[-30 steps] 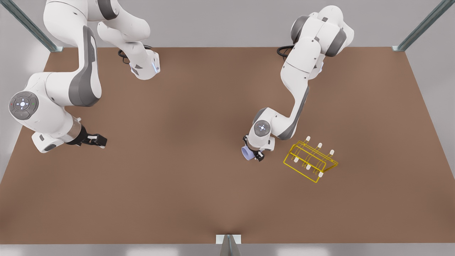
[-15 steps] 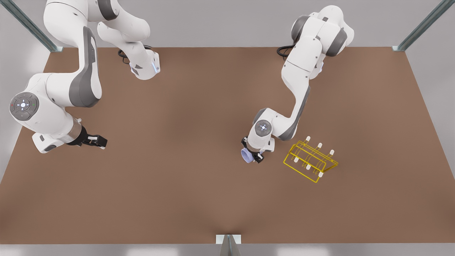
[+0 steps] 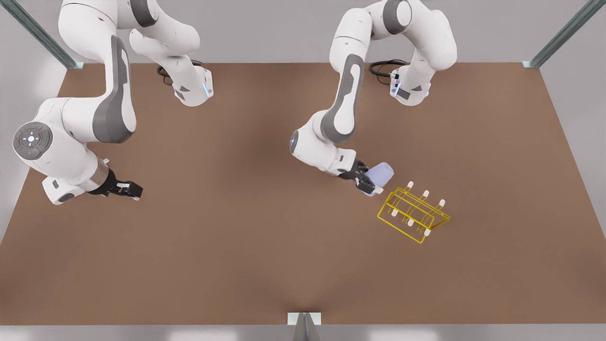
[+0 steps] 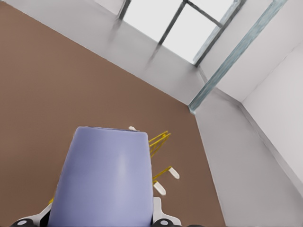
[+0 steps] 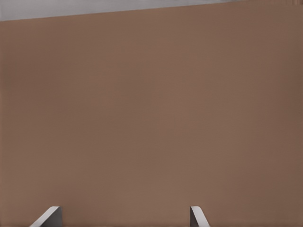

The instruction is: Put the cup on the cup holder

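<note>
A white robot arm's left gripper (image 3: 371,182), right of centre in the front view, holds a small lavender-blue tapered cup (image 3: 381,174) clamped between its fingers, tipped on its side above the brown table (image 3: 236,246). The cup hangs just beside the upper-left end of the low yellow wire cup holder (image 3: 413,215), whose white-tipped pegs stand in two rows at the frame's right of centre. In the left wrist view the cup (image 4: 105,177) looms in the lower left, with the holder's pegs (image 4: 161,189) showing just past it. The right gripper (image 3: 124,188), fingers parted and empty, waits at the front view's far left; its fingertips (image 5: 47,218) frame bare table in the right wrist view.

The cup is not yet on a peg. Judged from here, the risks are a mouth misaligned with a peg, which could nudge the light wire rack aside, or a release too early, which could send the cup rolling across the table.
</note>
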Available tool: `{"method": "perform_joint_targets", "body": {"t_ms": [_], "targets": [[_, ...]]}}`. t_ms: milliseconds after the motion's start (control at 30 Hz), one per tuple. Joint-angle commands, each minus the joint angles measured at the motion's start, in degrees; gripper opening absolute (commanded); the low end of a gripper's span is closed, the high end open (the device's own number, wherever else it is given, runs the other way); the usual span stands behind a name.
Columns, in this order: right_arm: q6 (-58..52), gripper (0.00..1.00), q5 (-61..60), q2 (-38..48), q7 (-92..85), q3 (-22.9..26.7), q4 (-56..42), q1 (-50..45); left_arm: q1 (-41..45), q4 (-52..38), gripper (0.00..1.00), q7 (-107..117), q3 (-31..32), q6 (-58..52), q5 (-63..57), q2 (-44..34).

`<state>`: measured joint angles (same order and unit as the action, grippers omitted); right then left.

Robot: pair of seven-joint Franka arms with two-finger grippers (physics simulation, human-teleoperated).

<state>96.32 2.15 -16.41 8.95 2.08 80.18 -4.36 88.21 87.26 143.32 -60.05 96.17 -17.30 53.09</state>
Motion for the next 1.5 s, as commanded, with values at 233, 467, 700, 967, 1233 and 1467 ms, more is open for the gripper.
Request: {"method": "perform_joint_targets", "body": {"t_ms": [233,467,700,967,1233,1467], "targets": [[0.19,1.00,-0.13,0.07,0.28,-0.06,-0.12,0.06,-10.77,-6.05,0.75,-56.93,8.73,0.41,-17.07,5.18],[0.27,1.00,-0.13,0.07,0.28,-0.06,-0.12,0.06,-15.70,-9.56,0.76,-57.10,7.58,3.05,-17.60,9.66],[0.27,1.00,-0.13,0.07,0.28,-0.06,-0.03,0.06,-15.87,-8.42,0.76,-51.22,7.49,1.03,-17.24,11.60],[0.36,1.00,-0.13,-0.02,0.28,0.03,-0.12,0.06,-17.19,-8.42,0.77,-20.63,7.85,4.99,-9.25,12.21],[0.71,1.00,-0.04,-0.02,0.19,-0.06,-0.03,0.06,-16.66,-7.45,1.00,-19.48,7.76,4.46,-9.33,13.53],[0.71,1.00,-0.13,-0.02,0.28,0.03,-0.12,0.06,-14.47,-6.22,1.00,-20.19,6.97,3.32,-9.51,13.00]]}}
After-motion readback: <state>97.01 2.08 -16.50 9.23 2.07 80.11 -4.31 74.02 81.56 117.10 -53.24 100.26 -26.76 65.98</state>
